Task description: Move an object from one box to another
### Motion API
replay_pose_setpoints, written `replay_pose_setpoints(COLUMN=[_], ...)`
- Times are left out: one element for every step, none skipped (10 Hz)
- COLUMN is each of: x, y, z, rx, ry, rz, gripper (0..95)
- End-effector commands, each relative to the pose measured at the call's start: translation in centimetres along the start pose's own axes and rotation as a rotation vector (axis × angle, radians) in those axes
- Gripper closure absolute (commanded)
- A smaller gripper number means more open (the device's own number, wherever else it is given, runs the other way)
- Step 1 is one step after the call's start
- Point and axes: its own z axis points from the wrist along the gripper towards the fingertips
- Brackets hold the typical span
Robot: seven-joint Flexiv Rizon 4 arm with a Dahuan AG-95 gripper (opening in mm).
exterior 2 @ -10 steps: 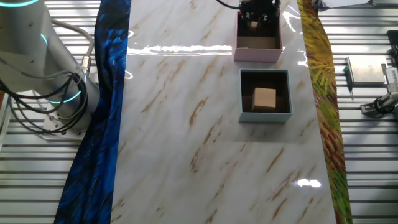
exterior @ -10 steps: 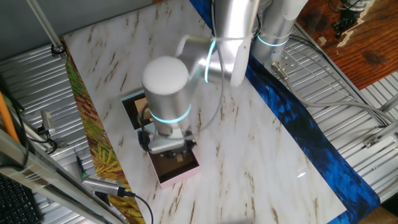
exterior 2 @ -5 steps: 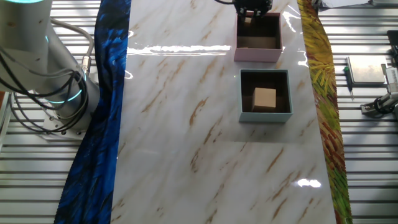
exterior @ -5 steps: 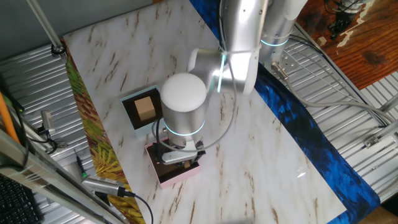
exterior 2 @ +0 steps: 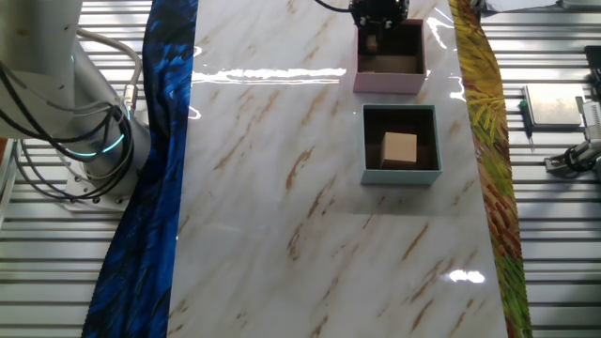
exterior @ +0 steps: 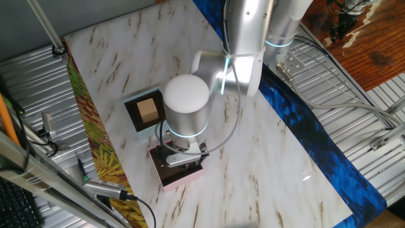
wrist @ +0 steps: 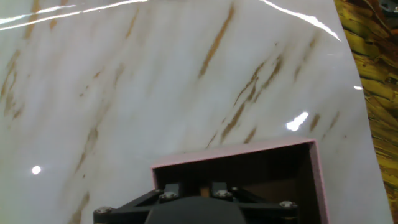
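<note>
The pink-walled box [exterior 2: 388, 83] stands at the far end of the marble table, and the light-blue-walled box [exterior 2: 401, 174] sits right beside it. A wooden cube [exterior 2: 400, 148] lies in the light-blue box [exterior: 134, 102]. My gripper [exterior 2: 374, 28] reaches down into the left part of the pink box [exterior: 183, 182] and is shut on a small wooden block [exterior 2: 373, 41]. In the hand view the pink box's rim [wrist: 236, 151] is at the bottom. A brown sliver of the block [wrist: 204, 185] shows between the fingers of the gripper [wrist: 193, 188]. The arm hides the fingers in one fixed view.
A blue patterned strip [exterior 2: 155, 169] runs along the table on the robot base's side. A yellow-green patterned strip [exterior 2: 484, 141] runs along the opposite edge, close to both boxes. Ribbed metal bench, cables and tools [exterior 2: 573, 160] lie beyond the table.
The arm swung off the light-blue box, which uncovered its cube. The gripper shifted with the small block toward the pink box's left side and sank a little.
</note>
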Motion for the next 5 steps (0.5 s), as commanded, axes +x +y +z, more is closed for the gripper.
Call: replay_pose_setpoints(x=[0.0,0.0,0.0,-0.1,0.1], y=[0.1,0.1,0.1,0.2,0.1], z=[-0.1,-0.4,-1.0,-2.3,-3.2], rx=[-0.003,-0.003,-0.004,-0.003,-0.005], ry=[-0.003,-0.005,-0.002,0.007,0.007], rz=[0.001,0.006,0.009,0.005,-0.004], gripper=[57.0,57.0,76.0,76.0,76.0])
